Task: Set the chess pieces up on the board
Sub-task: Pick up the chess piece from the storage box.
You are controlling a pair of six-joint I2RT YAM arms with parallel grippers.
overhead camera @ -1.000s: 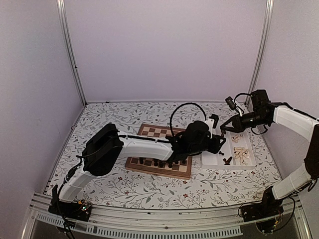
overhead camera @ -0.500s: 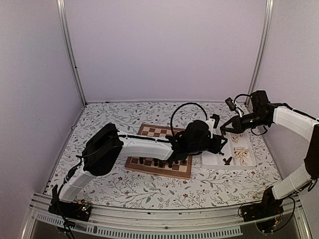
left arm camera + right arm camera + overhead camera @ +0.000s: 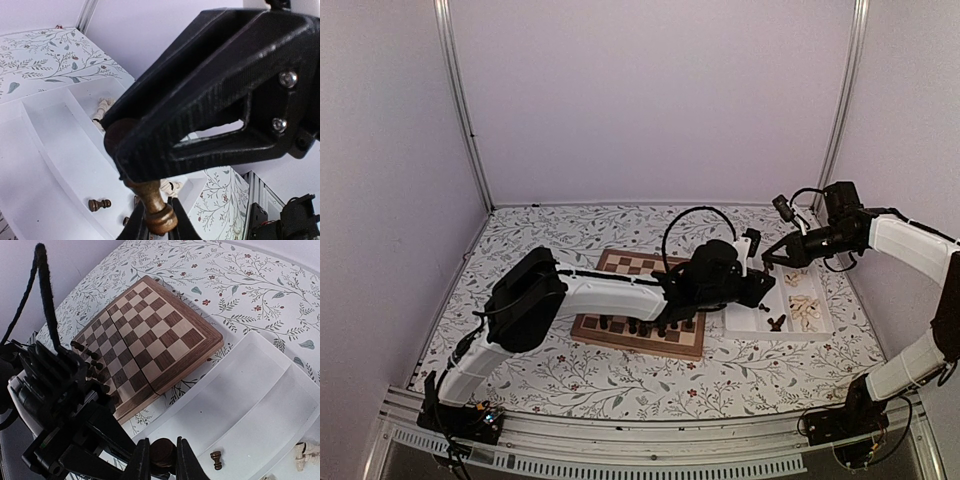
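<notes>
Both grippers meet above the left edge of the white tray (image 3: 748, 322). A dark brown chess piece (image 3: 159, 216) spans between them. My right gripper (image 3: 162, 460) is shut on its round base (image 3: 162, 451). My left gripper (image 3: 160, 225) is closing on its knobbed other end. In the top view the left gripper (image 3: 761, 283) sits just under the right gripper (image 3: 767, 262). The board (image 3: 642, 268) lies left of the tray, with dark chess pieces (image 3: 630, 326) along its near rows. The board (image 3: 150, 335) and those dark pieces (image 3: 92, 365) also show in the right wrist view.
The tray (image 3: 240, 385) holds a loose dark pawn (image 3: 216, 459) and cream pieces (image 3: 807, 310) in its right compartments. A cream piece (image 3: 102, 107) and a dark pawn (image 3: 99, 204) lie below the grippers. My left arm (image 3: 610, 295) stretches across the board. Walls enclose the floral table (image 3: 550, 240).
My left gripper's jaws are closing on the dark piece that my right gripper holds. Both arms have barely moved.
</notes>
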